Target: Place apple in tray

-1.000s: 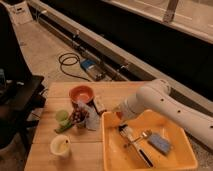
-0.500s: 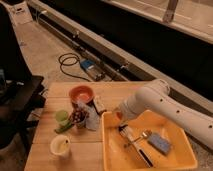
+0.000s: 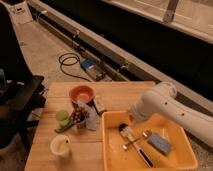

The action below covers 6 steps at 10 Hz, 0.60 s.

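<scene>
- Item: small round orange-red apple. We cannot make it out; whether it is at the hand, we cannot tell.
- Hand [image 3: 123,130]: above large rectangular yellow plastic tray [image 3: 108,146] on wooden desk [image 3: 117,92]. Spread or pinching, we cannot tell.
- Handling, our estimate: light, firm, smooth, rolls. Grip across widest middle.

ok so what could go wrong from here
The gripper is above the tray, near the spoon; an apple let go there could land on it and roll. The apple itself cannot be made out at the gripper, so it may have slipped already.
</scene>
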Each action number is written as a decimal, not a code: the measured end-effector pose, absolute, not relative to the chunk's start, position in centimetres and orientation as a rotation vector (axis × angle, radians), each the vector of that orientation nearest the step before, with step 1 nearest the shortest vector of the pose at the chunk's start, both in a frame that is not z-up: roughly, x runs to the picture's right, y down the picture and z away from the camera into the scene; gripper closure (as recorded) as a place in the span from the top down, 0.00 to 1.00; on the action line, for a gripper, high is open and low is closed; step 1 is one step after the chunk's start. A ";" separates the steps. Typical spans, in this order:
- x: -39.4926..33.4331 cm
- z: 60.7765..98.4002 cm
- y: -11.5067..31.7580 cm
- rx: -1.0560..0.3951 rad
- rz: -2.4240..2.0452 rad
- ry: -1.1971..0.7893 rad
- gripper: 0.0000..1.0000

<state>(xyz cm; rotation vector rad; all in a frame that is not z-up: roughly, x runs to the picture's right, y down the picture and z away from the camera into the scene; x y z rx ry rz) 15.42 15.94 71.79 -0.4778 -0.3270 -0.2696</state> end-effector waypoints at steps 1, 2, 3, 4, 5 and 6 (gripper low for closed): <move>18.4 72.3 16.4 -0.498 -0.219 -0.278 0.58; 20.7 72.8 17.1 -0.520 -0.173 -0.242 0.68; 22.3 73.4 17.9 -0.540 -0.135 -0.216 0.75; 24.0 74.5 19.3 -0.566 -0.078 -0.192 0.80; 24.7 75.3 20.2 -0.577 -0.054 -0.190 0.80; 25.1 75.7 20.8 -0.582 -0.033 -0.195 0.80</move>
